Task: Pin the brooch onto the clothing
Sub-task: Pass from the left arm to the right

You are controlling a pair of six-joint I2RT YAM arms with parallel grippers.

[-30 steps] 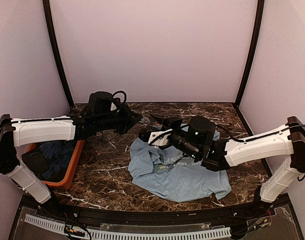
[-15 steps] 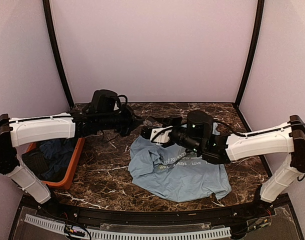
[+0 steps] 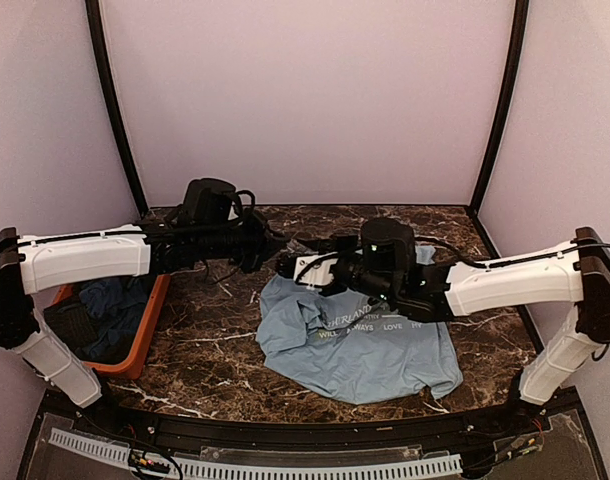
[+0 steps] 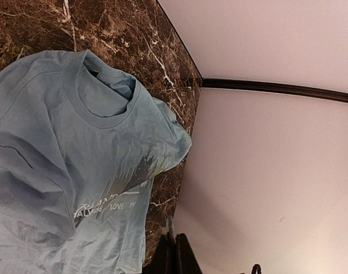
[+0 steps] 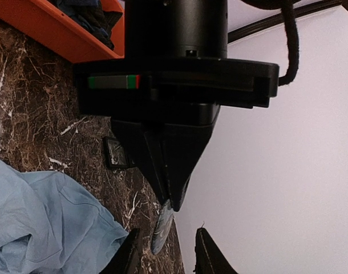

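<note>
Over table (image 3: 215,330), left claw (image 5: 171,197) facing right claw (image 5: 165,251)

T-shirt (image 3: 365,350) lies on the table (image 3: 215,340) — tray (image 3: 153,315) holding garments (image 3: 110,305) to its left.

Marble table and its load

A dark brown, white-veined marble table (image 3: 205,345) is seen. A light blue T-shirt (image 3: 365,350) is spread crumpled across its middle. An orange tray (image 3: 153,318) is set at its left edge, and a small black-framed square case (image 5: 114,153) is laid near the shirt

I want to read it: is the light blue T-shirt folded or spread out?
Spread out, rumpled: the light blue T-shirt lies open, neckline and white lettering showing.
</note>
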